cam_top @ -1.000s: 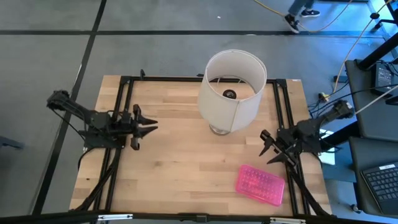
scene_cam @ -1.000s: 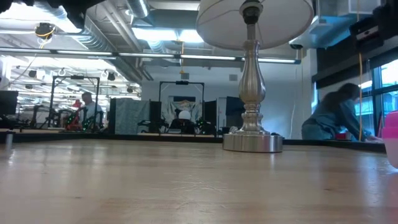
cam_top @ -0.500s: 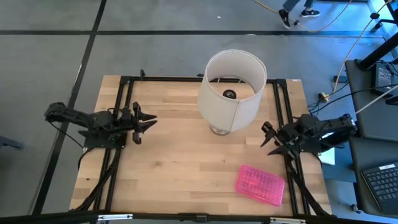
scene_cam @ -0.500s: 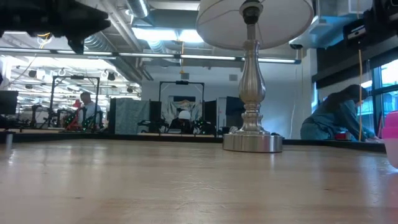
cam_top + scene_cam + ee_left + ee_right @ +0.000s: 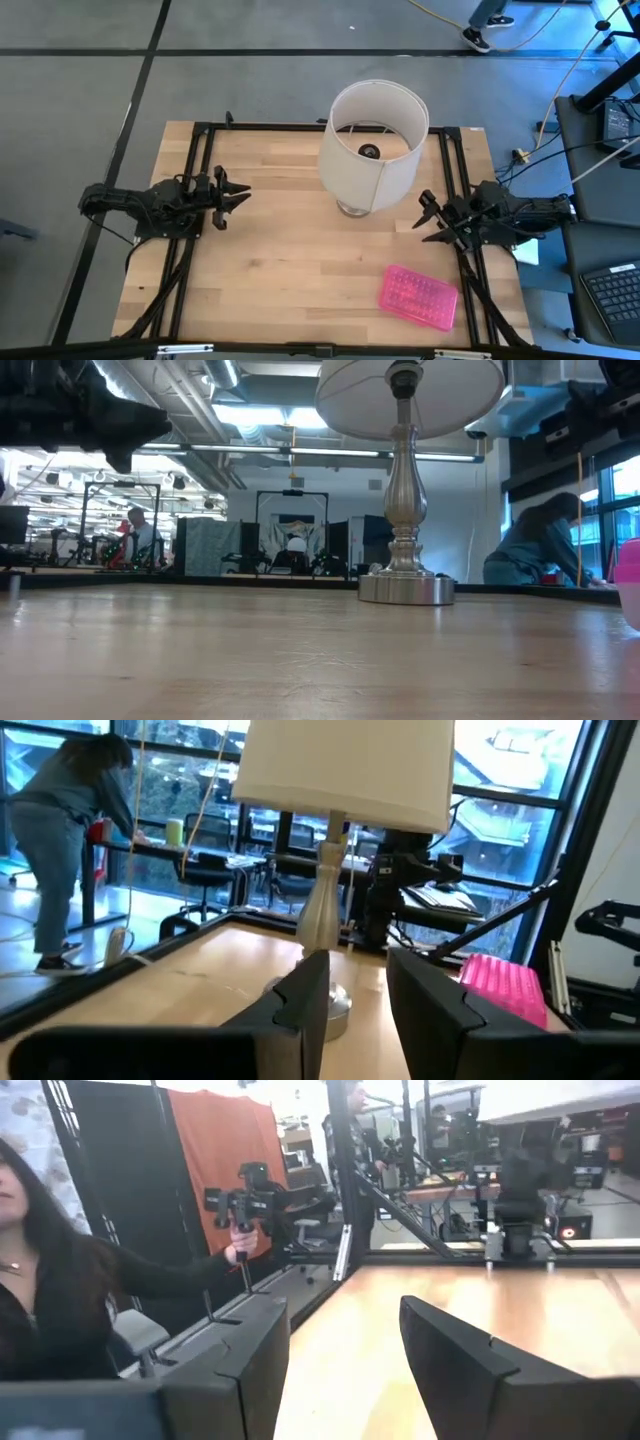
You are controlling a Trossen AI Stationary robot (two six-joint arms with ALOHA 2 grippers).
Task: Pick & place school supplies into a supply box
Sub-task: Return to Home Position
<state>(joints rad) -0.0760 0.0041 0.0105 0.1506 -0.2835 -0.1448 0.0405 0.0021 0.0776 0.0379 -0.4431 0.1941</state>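
Observation:
The supply box (image 5: 418, 297), with a clear base and a pink dotted lid, lies flat and closed on the table's near right part. It also shows in the left wrist view (image 5: 505, 985) and at the low view's edge (image 5: 631, 582). No pens, pencils or scissors show in any view. My left gripper (image 5: 237, 196) hovers open over the table's left side, pointing right. My right gripper (image 5: 427, 222) hovers open at the right side, above the box's far side, pointing left. Both are empty (image 5: 355, 995) (image 5: 345, 1345).
A lamp with a big white shade (image 5: 372, 145) and a silver base (image 5: 405, 588) stands at the far middle, between the two grippers. Black frame rails (image 5: 195, 240) run along both table sides. Bare wood lies in the table's middle (image 5: 300, 260). A person (image 5: 60, 1300) stands beyond the table.
The left arm has folded down and come lower into the low view, and its gripper has drawn slightly toward the far edge. The right arm has also folded lower, its gripper shifting a little toward the far edge. The box and lamp have stayed put.

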